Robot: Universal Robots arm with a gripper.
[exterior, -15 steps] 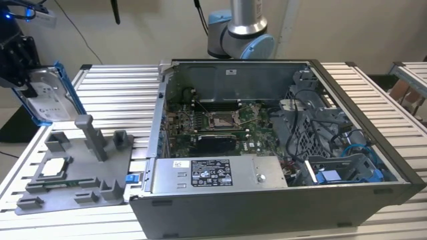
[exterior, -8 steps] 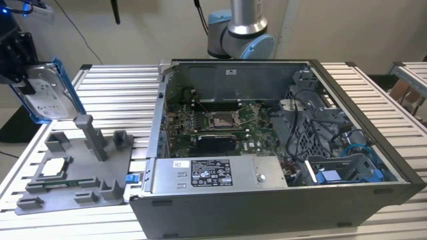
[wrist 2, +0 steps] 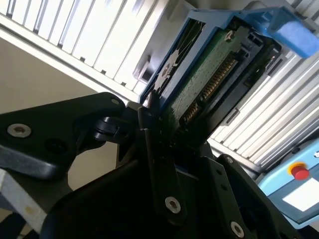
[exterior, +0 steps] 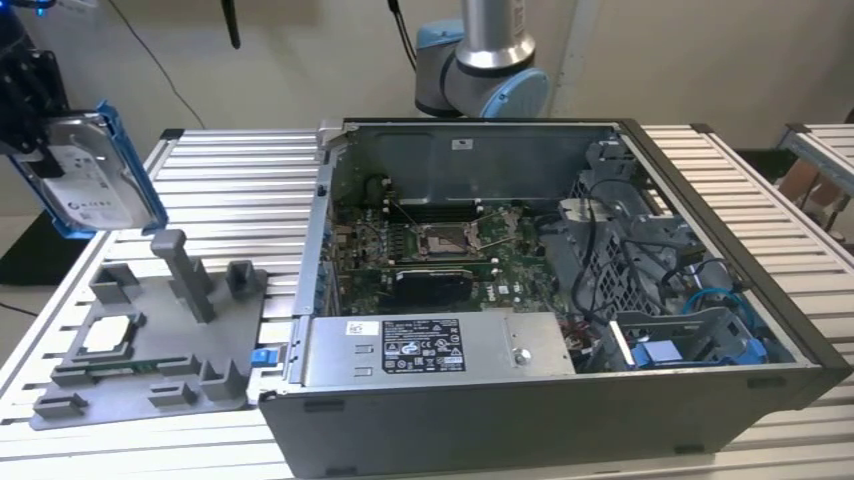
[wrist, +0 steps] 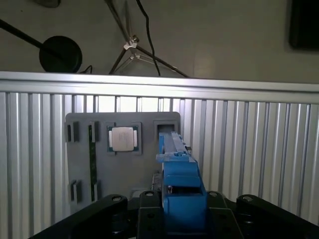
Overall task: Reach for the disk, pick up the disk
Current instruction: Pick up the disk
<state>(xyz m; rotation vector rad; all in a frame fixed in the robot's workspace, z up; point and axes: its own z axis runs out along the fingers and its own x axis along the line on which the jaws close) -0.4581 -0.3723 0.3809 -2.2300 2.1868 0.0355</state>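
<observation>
My end effector (exterior: 36, 135) is clenched on the disk (exterior: 96, 170). I see the disk up in the air on its edge, over the gray tray (exterior: 160, 345) on the table (exterior: 227, 185), at the exterior view's left.

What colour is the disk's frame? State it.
Blue. The frame on the disk shows best in the first wrist view.

A ribbed metal table (exterior: 227, 190) bears a grey parts tray (exterior: 180, 340) beside an open computer case (exterior: 534, 420).
</observation>
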